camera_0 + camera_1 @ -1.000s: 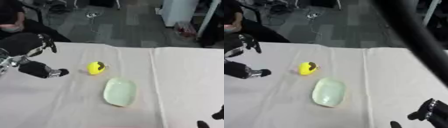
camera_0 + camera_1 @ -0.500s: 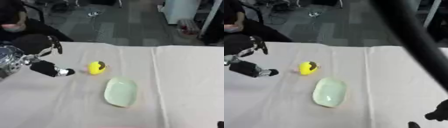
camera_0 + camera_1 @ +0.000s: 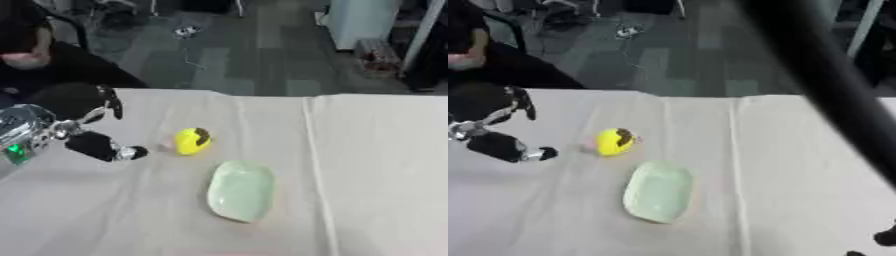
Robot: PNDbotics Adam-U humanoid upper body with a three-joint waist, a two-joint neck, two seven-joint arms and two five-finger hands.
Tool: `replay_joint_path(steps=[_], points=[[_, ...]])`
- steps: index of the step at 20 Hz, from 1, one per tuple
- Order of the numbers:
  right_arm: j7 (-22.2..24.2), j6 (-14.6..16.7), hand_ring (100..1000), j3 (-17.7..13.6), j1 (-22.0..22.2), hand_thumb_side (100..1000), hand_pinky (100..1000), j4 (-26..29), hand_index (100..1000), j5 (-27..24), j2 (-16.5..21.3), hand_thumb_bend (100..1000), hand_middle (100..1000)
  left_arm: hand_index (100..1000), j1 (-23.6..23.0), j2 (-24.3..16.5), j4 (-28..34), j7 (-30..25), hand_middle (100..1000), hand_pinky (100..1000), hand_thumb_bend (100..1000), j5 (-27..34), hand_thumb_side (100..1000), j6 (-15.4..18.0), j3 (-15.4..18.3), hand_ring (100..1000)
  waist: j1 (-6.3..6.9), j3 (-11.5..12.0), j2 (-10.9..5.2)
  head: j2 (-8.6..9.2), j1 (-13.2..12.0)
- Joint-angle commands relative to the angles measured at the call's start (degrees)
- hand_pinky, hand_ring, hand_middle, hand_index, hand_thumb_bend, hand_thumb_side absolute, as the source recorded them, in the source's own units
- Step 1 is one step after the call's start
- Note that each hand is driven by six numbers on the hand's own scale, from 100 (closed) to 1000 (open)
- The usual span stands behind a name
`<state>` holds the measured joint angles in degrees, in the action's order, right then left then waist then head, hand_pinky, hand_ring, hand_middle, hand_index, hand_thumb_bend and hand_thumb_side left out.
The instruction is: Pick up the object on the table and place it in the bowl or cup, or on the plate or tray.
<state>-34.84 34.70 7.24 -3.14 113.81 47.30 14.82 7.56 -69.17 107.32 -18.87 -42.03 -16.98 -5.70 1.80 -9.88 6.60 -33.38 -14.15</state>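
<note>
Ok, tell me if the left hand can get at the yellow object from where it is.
Probably yes. The left hand is open just left of the yellow object, with only bare tablecloth between them. The plate lies nearer the robot, out of the way.

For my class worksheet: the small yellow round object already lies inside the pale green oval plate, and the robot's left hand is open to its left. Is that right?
Not quite. The small yellow round object lies on the white tablecloth, just beyond the pale green oval plate, not inside it; the left eye view shows this. The left hand is open to its left.
</note>
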Motion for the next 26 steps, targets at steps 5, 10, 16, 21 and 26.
replay_joint_path(steps=[5, 10, 16, 21, 26], points=[[-17.1, 17.3, 309, -1.3, -2.1, 651, 318, 0.8, 430, -3.3, 2.1, 455, 272, 720, 0.6, -0.7, -0.9, -0.4, 728, 631, 538, -1.3, 860, 0.3, 1.5, 709, 0.68, -0.8, 0.31, 2.47, -1.0], [-17.1, 17.3, 310, -2.8, -3.3, 669, 320, 0.8, 440, -6.5, 3.6, 458, 278, 722, 1.1, -0.1, -2.0, -1.1, 734, 644, 558, -0.9, 856, 0.4, 1.5, 719, 1.27, -1.8, 0.78, 3.19, -1.8], [-17.1, 17.3, 311, -4.0, -4.5, 683, 318, 0.8, 445, -9.5, 4.9, 445, 282, 745, 1.7, 0.5, -2.8, -2.7, 744, 656, 574, -0.4, 854, 1.1, 1.1, 733, 1.86, -2.5, 1.27, 4.03, -2.6], [-17.1, 17.3, 311, -4.1, -5.2, 706, 317, 0.8, 447, -10.8, 5.2, 469, 284, 782, 2.2, 0.8, -3.1, -3.4, 750, 659, 583, -0.2, 851, 1.2, 1.0, 736, 2.06, -3.0, 1.79, 4.55, -3.0], [-17.1, 17.3, 312, -4.1, -6.2, 703, 315, 0.8, 450, -11.6, 5.3, 418, 287, 810, 2.6, 1.1, -3.3, -3.3, 752, 659, 588, -0.2, 848, 1.0, 1.1, 737, 2.28, -3.6, 2.68, 5.49, -3.4]])
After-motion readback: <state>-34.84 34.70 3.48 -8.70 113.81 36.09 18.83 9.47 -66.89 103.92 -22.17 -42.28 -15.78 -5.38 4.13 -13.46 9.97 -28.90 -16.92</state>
